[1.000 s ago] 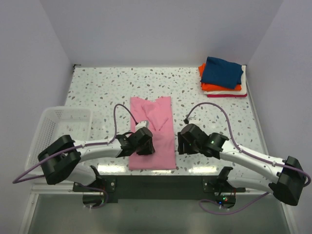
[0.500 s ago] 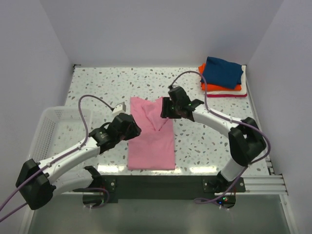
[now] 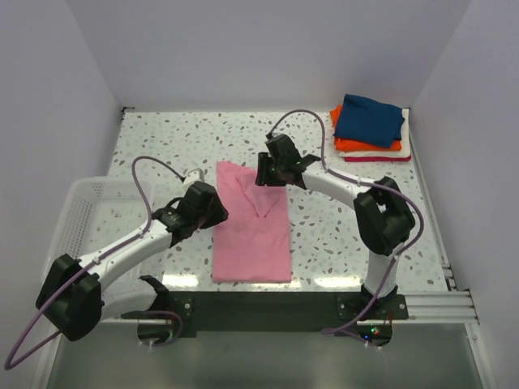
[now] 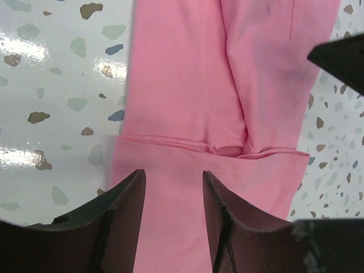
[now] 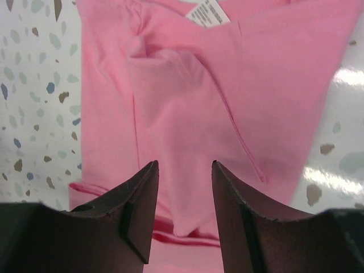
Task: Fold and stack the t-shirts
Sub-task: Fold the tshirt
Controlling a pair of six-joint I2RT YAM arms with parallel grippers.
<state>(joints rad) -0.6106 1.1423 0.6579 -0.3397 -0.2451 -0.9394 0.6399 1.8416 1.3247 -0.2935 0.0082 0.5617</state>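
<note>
The light pink t-shirt [image 3: 251, 231] lies flat on the table, folded into a long narrow strip with its sleeves tucked in. My left gripper [image 3: 217, 204] is open and empty at its left edge; in the left wrist view [image 4: 173, 177] the pink cloth [image 4: 187, 85] fills the gap between the jaws. My right gripper [image 3: 261, 173] is open and empty over the shirt's far end; the right wrist view [image 5: 183, 168] shows the folded sleeves and a white label [image 5: 207, 12]. A stack of folded shirts, navy [image 3: 369, 120] on orange [image 3: 357, 146], white and red, sits at the far right.
A white wire basket [image 3: 97, 212] stands at the left edge of the speckled table [image 3: 170, 142]. Purple cables loop above both arms. The walls close in on three sides.
My right arm swung from the near right up to the shirt's far end. My left gripper pulled back off the shirt's middle to its left edge. The shirt stayed in place.
</note>
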